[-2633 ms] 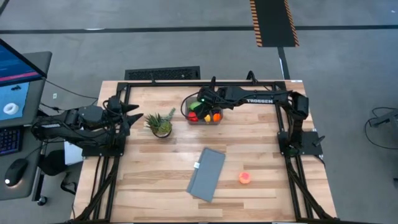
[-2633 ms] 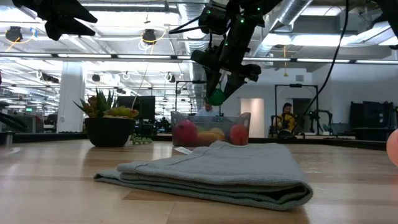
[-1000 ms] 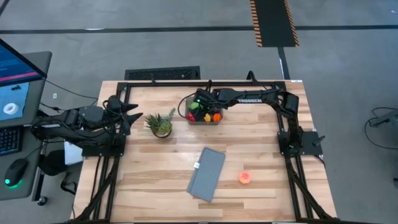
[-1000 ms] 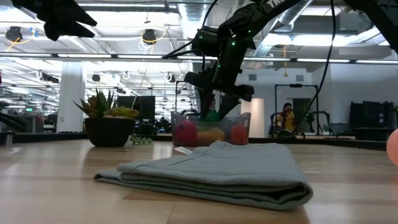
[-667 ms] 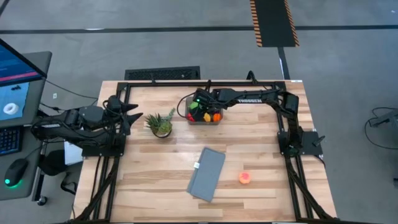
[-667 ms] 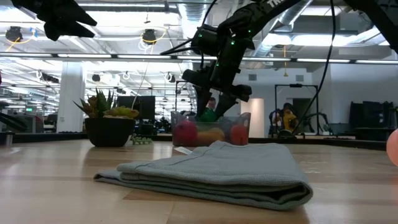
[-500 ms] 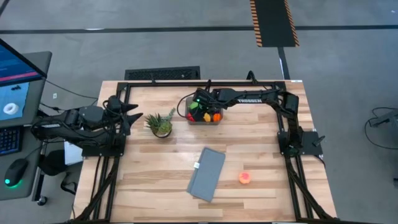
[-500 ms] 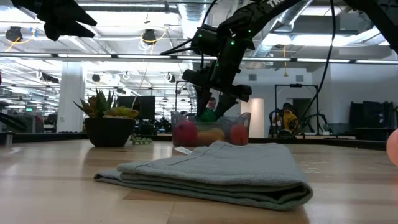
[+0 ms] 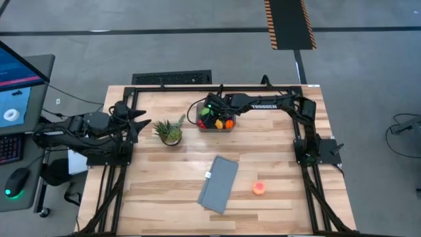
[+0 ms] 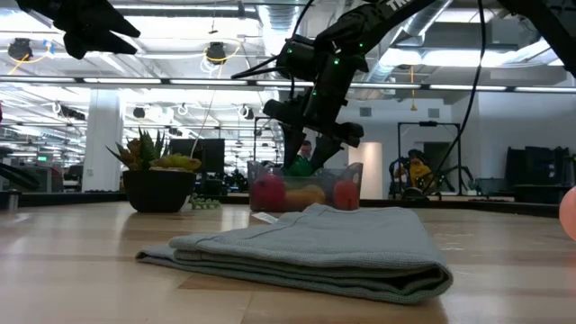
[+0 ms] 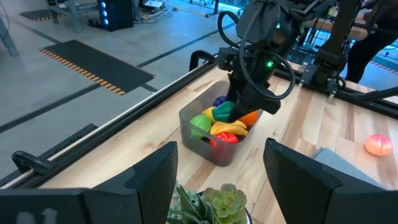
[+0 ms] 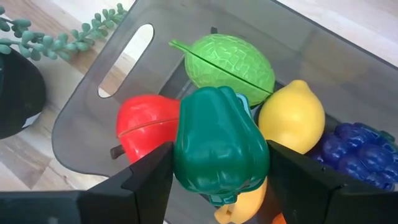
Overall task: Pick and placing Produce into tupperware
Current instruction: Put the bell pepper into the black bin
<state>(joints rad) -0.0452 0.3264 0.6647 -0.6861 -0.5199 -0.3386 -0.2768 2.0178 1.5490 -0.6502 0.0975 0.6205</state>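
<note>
High view: straight down on the whole worktop [image 9: 164, 178]. Low view: worktop height, level toward the room. Left wrist view looks across at the tub [image 11: 214, 140] from afar — right wrist view sits close above it; all four share the tub.

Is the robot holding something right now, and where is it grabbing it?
Yes. The right hand holds a dark green toy pepper by its two sides, just above the tupperware. The left hand holds nothing.

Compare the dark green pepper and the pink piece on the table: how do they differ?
The dark green pepper sits between the right claw's fingers over the tupperware; the pink piece lies loose on the table, near the grey cloth. The pepper is lobed, the pink piece rounder. Both are produce.
</note>
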